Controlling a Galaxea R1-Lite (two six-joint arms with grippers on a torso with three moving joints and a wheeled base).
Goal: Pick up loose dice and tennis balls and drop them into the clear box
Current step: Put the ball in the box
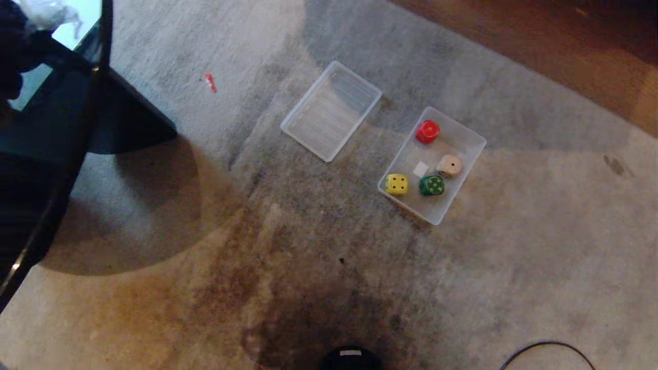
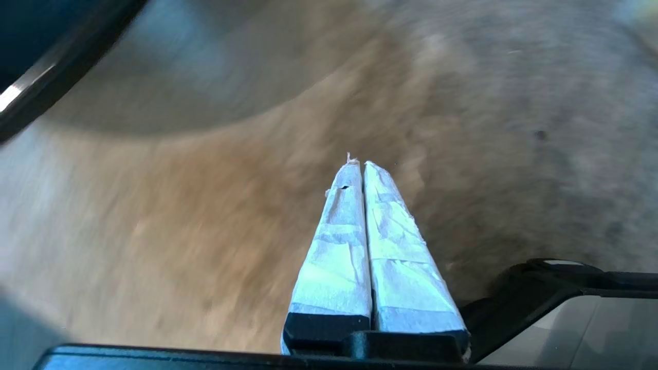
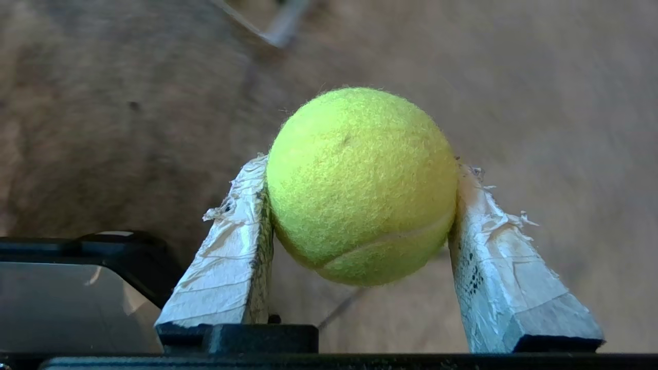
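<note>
Right wrist view: fuzzy yellow-green tennis ball (image 3: 361,185), curved seam showing.

text: none legible | white sticker (image 1: 420,168) in clear box (image 1: 465,134): apparently blank

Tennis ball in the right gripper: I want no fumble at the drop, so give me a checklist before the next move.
1. Right gripper clamped on the tennis ball: ok.
2. Clear box open, floor space free: ok.
3. Red die, beige die, yellow die, green die already inside: ok.
4. Lid lying apart from the box: ok.
5. Ball positioned above the box: not yet.
6. Left gripper shut, empty: ok.
</note>
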